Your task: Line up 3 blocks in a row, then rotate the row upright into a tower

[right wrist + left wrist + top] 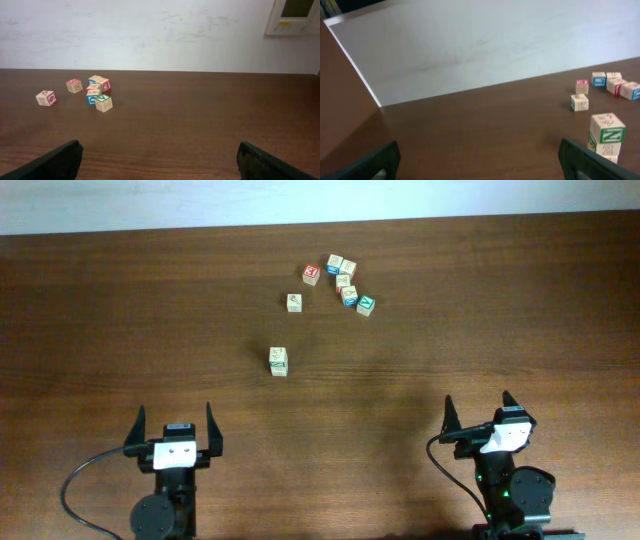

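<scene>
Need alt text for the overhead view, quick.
Small alphabet blocks lie clustered at the table's far centre, one stack apart, nearer the arms. The left end effector and right end effector rest open and empty at the near edge.

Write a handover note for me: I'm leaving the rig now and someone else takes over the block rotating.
Left claw: open, empty, at the near table edge.
Right claw: open, empty, at the near edge.
Blocks: the green-faced block sits on the block under it, alone, nearest the left arm. The tan block lies beyond them. The other blocks cluster at the far middle.
Done: no rotation can be told; neither claw touches anything.
Left: probably all three rotations.
</scene>
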`<state>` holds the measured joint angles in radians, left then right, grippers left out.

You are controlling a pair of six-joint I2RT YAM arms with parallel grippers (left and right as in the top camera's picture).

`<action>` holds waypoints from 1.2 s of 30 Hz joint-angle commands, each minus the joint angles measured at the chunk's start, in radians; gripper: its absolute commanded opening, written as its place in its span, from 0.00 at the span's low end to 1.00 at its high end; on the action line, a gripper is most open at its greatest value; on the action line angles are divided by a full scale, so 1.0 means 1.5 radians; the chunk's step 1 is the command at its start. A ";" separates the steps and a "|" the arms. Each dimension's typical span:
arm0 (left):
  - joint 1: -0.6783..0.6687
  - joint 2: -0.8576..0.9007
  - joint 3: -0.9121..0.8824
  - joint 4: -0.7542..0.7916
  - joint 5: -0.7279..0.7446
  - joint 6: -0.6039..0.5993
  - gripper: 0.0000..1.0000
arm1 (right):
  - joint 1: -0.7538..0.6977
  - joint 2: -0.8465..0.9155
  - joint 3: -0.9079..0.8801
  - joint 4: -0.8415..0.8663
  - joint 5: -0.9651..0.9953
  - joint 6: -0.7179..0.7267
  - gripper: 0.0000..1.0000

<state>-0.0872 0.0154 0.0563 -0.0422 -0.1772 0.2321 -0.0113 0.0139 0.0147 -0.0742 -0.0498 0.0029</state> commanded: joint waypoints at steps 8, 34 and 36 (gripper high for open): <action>0.003 -0.007 -0.032 -0.014 -0.005 0.013 0.99 | 0.004 -0.006 -0.006 0.000 0.004 0.001 0.98; 0.003 -0.007 -0.032 -0.015 -0.002 0.013 0.99 | 0.004 -0.006 -0.006 0.000 0.004 0.001 0.98; 0.003 -0.007 -0.032 -0.015 -0.002 0.013 0.99 | 0.004 -0.006 -0.006 0.000 0.004 0.001 0.98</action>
<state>-0.0872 0.0154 0.0154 -0.0666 -0.1768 0.2409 -0.0113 0.0139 0.0147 -0.0742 -0.0498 0.0025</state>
